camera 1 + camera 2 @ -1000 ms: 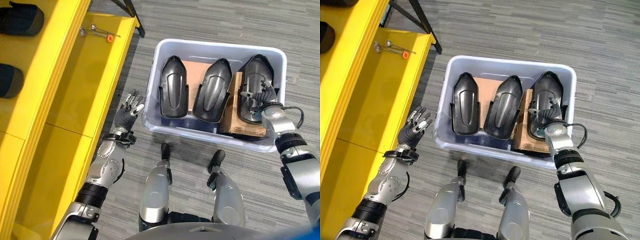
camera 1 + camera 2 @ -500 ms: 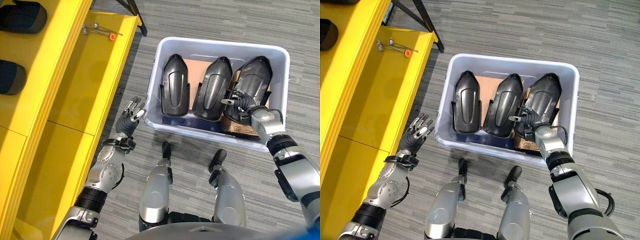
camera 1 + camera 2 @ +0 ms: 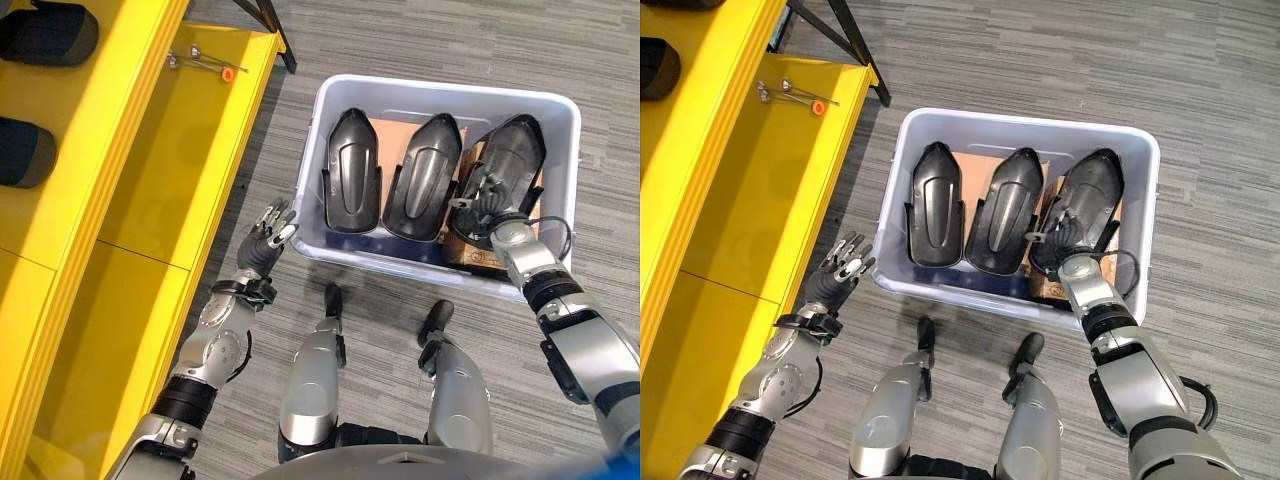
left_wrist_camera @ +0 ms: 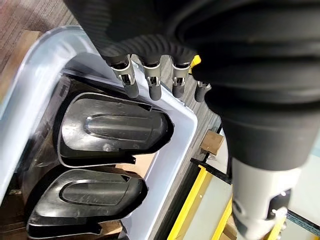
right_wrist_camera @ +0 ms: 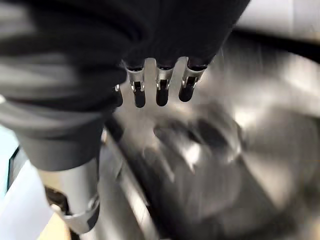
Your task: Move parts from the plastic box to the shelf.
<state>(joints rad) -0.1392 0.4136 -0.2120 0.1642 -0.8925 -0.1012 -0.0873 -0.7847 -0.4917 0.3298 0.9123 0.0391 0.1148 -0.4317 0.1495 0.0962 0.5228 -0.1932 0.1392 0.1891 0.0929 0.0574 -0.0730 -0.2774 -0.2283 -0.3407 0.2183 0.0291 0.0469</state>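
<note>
Glossy black moulded shells (image 3: 351, 170) fill the translucent plastic box (image 3: 440, 96)

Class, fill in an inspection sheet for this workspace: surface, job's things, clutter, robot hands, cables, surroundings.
Surface: grey striped carpet.
Job's things: three black moulded parts in the plastic box, side by side; the right part lies on a cardboard piece. Two more dark parts rest on the yellow shelf.
Clutter: small metal tools with an orange tip on the shelf.
Robot hands: left robot hand open, outside the box's left wall; right robot hand open, over the right part.
Cables: a black cable loops beside the right robot hand.
Surroundings: black stand legs behind the shelf.
</note>
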